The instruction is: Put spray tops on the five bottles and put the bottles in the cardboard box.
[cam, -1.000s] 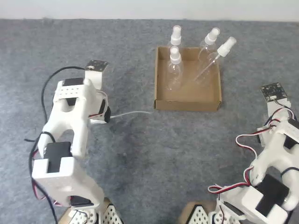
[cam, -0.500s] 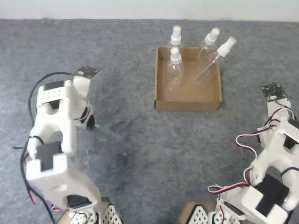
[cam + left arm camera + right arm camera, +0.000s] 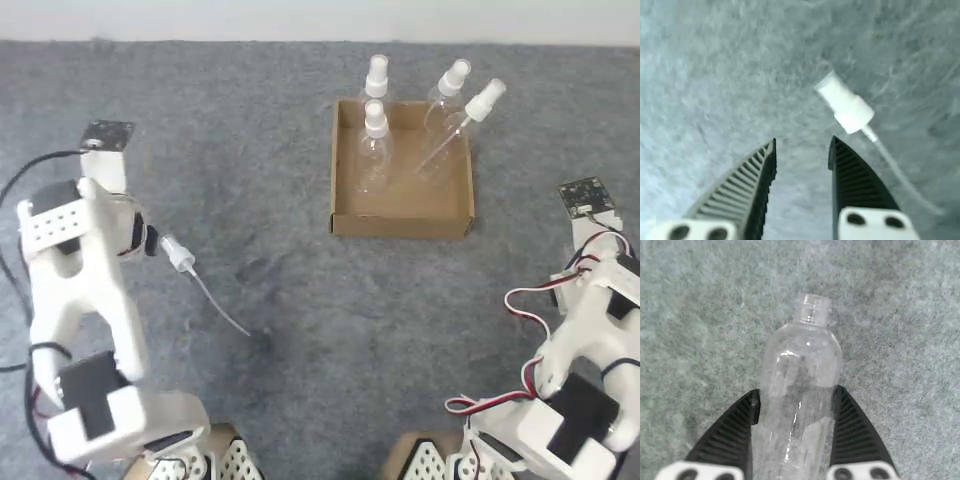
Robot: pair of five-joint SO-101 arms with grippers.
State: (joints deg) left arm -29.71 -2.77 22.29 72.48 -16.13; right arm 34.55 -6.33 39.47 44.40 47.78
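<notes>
Evidently the right gripper clamps the uncapped bottle, neck free for capping; the left gripper, fingers apart, hangs beside the loose spray top, probably to grasp it

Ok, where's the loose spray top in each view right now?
High view: the spray top lies on the grey carpet beside the left arm, tube trailing toward the middle.
Left wrist view: the spray top just beyond the open left fingers, nearer one tip.
Right wrist view: the right fingers grip an uncapped bottle.
Shared landmark: the grey carpet.
</notes>
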